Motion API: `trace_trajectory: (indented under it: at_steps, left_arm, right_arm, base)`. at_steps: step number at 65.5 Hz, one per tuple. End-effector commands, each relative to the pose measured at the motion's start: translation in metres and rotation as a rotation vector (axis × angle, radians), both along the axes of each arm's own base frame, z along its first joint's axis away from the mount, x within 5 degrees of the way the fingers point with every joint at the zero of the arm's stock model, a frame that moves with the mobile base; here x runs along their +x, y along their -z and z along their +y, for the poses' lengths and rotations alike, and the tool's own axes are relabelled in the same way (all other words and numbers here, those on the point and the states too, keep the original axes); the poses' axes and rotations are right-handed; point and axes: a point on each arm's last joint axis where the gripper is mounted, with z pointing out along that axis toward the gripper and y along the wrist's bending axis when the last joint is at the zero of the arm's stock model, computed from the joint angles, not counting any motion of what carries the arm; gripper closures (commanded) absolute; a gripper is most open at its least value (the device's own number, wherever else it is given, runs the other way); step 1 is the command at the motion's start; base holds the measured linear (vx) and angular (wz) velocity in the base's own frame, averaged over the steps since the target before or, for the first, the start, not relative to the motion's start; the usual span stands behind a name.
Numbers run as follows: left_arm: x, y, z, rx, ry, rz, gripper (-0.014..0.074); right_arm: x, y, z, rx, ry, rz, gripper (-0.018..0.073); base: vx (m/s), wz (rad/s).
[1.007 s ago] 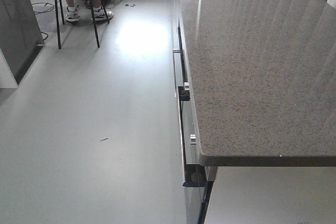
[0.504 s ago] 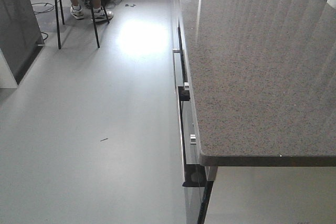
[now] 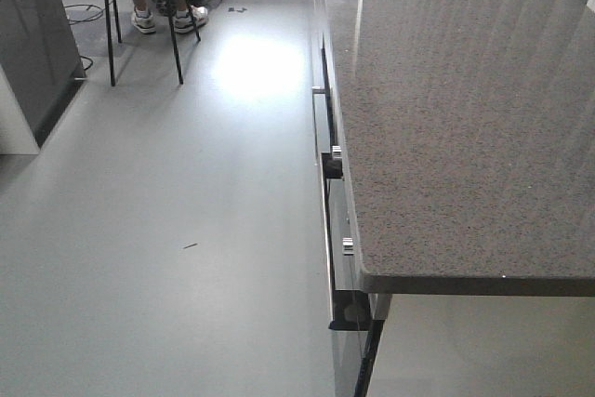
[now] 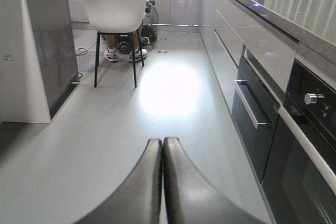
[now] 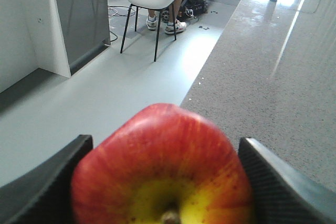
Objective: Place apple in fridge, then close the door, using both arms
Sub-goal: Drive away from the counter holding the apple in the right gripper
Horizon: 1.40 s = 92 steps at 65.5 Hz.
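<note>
Between wide-spread fingers [image 5: 42, 182] of right gripper [image 5: 164, 182], apple [image 5: 163, 150] clamped; left gripper [image 4: 162, 150] pressed closed, empty. Oven front [image 4: 252, 124] seen from left wrist.

The left gripper [image 4: 162, 141] is made of two smooth, glossy charcoal fingers [image 4: 185, 192], curved and tapered to rounded tips. On the right gripper [image 5: 164, 142], smooth dark grey fingers [image 5: 275, 179] are seen.
</note>
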Motion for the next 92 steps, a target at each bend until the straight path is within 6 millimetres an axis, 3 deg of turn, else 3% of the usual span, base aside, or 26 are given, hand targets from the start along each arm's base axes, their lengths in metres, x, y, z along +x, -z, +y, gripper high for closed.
trace_trajectory:
  at_steps: [1,34,92]
  left_arm:
    - [-0.0010,-0.0127,0.0007,-0.010,-0.007,-0.101,0.0603]
    - [-0.0010,-0.0127,0.0007,-0.010,-0.007,-0.101,0.0603]
    - [-0.0010,-0.0127,0.0007,-0.010,-0.007,-0.101,0.0603]
  right_arm:
    - [-0.0057,-0.0173,-0.0011,0.032,0.018,-0.117,0.0482]
    - [-0.0057,-0.0172,-0.0011,0.032,0.018,-0.116,0.0482]
    - [-0.0050,-0.0169,-0.0011,0.032,0.018,-0.114,0.0482]
  base:
    - [-0.02,0.10]
    - [-0.03,0.29]
    - [-0.06,0.53]
